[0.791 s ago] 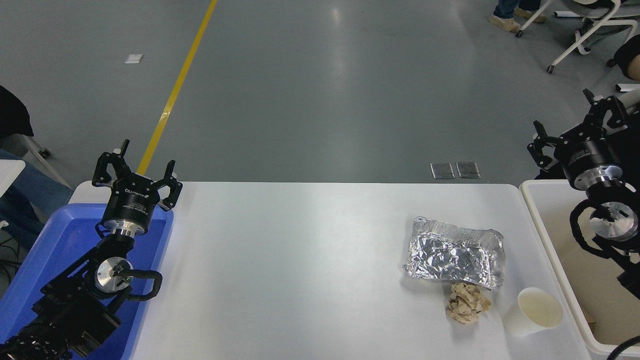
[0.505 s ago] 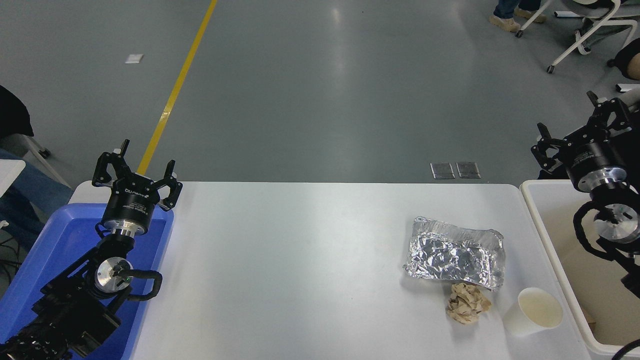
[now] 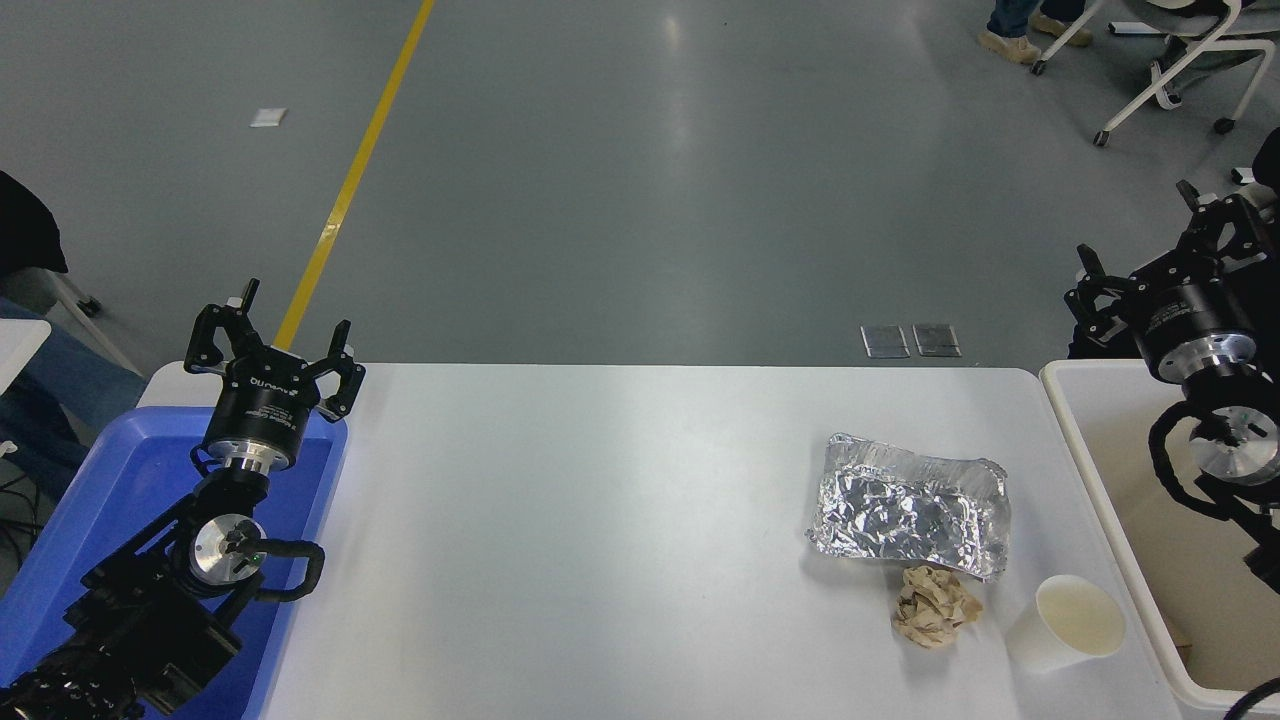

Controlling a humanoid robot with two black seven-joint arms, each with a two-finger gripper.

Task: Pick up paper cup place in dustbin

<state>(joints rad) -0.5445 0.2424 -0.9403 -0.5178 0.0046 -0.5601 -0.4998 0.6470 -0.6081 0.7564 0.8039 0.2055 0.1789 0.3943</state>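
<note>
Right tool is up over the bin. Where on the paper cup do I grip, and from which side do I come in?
Grip the paper cup across its side wall just under the rolled rim, coming down from above. It stands upright, mouth open upward. The crumpled paper ball sits close on its left, so approach from the dustbin side with the right tool.

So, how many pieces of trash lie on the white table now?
3, all at the table's right end: the foil tray, the crumpled brown paper ball just in front of it, and the paper cup beside the dustbin. Nothing seems hidden.
</note>
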